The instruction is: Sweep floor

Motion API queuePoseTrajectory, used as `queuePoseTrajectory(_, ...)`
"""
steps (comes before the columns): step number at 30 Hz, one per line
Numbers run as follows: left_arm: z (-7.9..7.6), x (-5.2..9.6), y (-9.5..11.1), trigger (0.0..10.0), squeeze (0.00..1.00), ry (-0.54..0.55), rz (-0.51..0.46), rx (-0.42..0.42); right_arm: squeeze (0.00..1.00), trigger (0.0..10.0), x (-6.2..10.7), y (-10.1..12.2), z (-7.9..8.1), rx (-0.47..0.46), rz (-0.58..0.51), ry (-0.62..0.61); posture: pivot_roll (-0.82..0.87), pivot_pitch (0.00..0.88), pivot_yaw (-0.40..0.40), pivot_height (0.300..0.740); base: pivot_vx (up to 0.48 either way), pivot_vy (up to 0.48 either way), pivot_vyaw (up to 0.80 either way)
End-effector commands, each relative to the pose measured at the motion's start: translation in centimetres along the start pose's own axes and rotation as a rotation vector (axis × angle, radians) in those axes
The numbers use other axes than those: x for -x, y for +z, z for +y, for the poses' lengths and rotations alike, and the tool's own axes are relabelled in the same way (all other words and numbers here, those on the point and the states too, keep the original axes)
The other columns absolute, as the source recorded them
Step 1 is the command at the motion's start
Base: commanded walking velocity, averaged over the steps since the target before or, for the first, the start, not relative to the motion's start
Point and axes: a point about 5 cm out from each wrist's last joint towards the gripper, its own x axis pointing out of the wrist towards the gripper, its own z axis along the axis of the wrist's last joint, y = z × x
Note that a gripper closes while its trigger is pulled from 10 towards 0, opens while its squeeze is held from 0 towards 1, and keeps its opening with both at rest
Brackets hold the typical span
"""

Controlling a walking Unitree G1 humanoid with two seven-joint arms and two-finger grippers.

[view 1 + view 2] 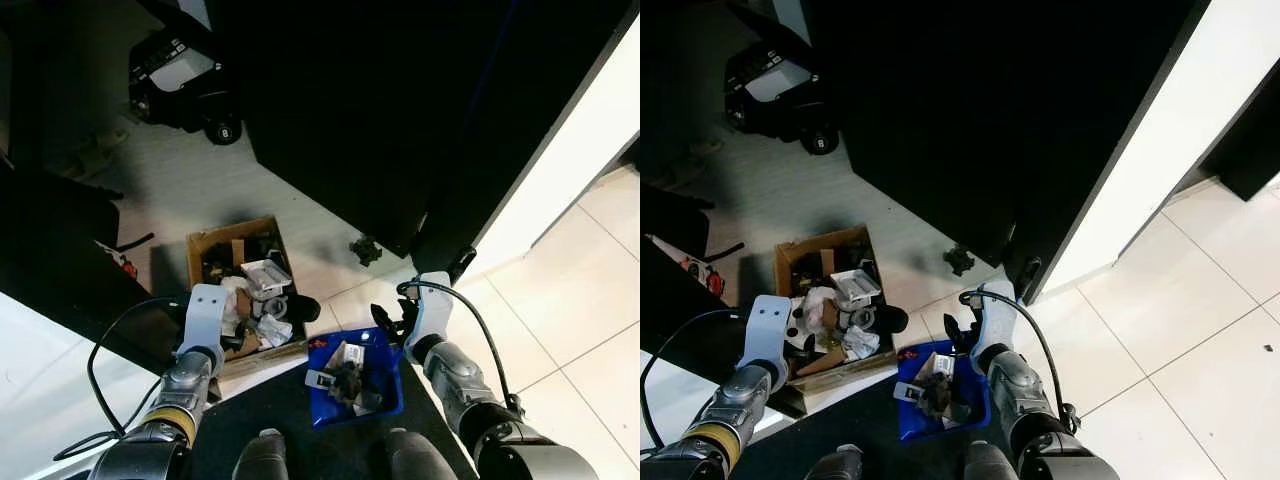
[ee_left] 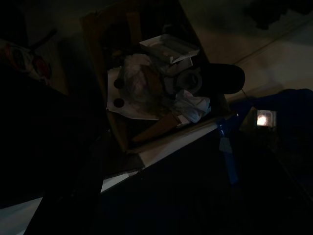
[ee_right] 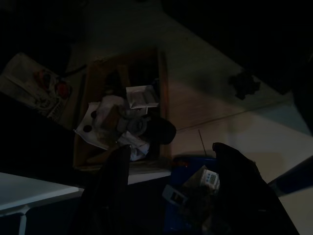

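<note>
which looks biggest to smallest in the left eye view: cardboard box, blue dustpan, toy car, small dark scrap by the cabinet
1. cardboard box
2. toy car and blue dustpan: look alike, and the dustpan sits nearer the camera, so unranked
3. small dark scrap

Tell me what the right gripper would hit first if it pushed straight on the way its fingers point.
Most likely the floor by the cardboard box, beyond the blue dustpan heaped with debris: in the right wrist view the right gripper, fingers apart, frames the pan's rim, with the cardboard box of rubbish beyond. Depth is hard to judge in the dark.
</note>
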Motion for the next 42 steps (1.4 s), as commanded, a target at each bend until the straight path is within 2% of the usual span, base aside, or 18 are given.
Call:
queuePoseTrajectory(1, -0.30, 0.25, -0.75, 10.0, 0.00, -0.007, 0.018, 0.013, 0.00, 10.0, 0.33, -0.71, -0.10, -0.015, 0.018, -0.010, -0.08, 0.057, 0.010, 0.740, 0.000, 0.000, 0.00)
queuePoseTrajectory(18, -0.20, 0.33, -0.91, 10.0, 0.00, -0.005, 0.018, 0.014, 0.00, 10.0, 0.40, -0.91, 0.02, -0.015, 0.021, -0.005, -0.09, 0.041, 0.014, 0.740, 0.000, 0.000, 0.00)
queuePoseTrajectory(28, -0.26, 0.14, -0.50, 10.0, 0.00, 0.001, 0.014, 0.013, 0.00, 10.0, 0.22, -0.52, -0.10, -0.011, 0.018, -0.005, -0.06, 0.068, -0.013, 0.740, 0.000, 0.000, 0.00)
queuePoseTrajectory(42, -0.43, 0.07, -0.31, 10.0, 0.00, -0.002, 0.008, 0.022, 0.00, 10.0, 0.23, -0.31, -0.36, -0.011, 0.012, -0.011, -0.06, 0.104, -0.006, 0.740, 0.000, 0.000, 0.00)
